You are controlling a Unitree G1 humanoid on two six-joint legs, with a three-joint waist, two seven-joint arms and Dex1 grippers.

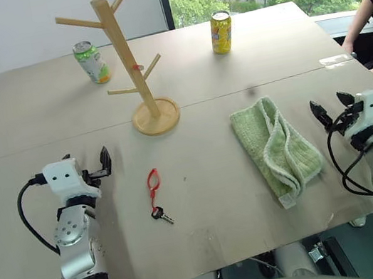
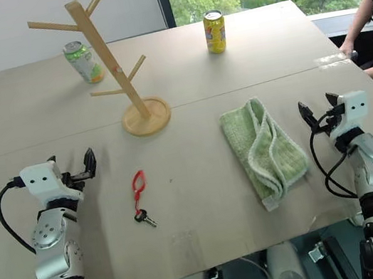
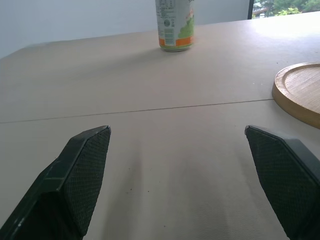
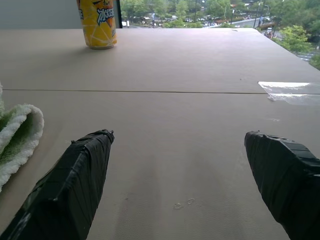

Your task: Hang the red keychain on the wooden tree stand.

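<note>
Small red oval plastic keychain (image 1: 153, 182) with dark keys lies flat on tabletop, long axis near-far, just right of the wide-open, empty left pincer (image 1: 95, 171); right pincer (image 1: 332, 111) likewise, farther off.

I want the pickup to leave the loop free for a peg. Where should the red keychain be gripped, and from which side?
Probably best from above, with the left end effector, open and nearest. Grip the lower end of the red keychain, by the keys: it lies flat on the table, and the upper loop stays free.
</note>
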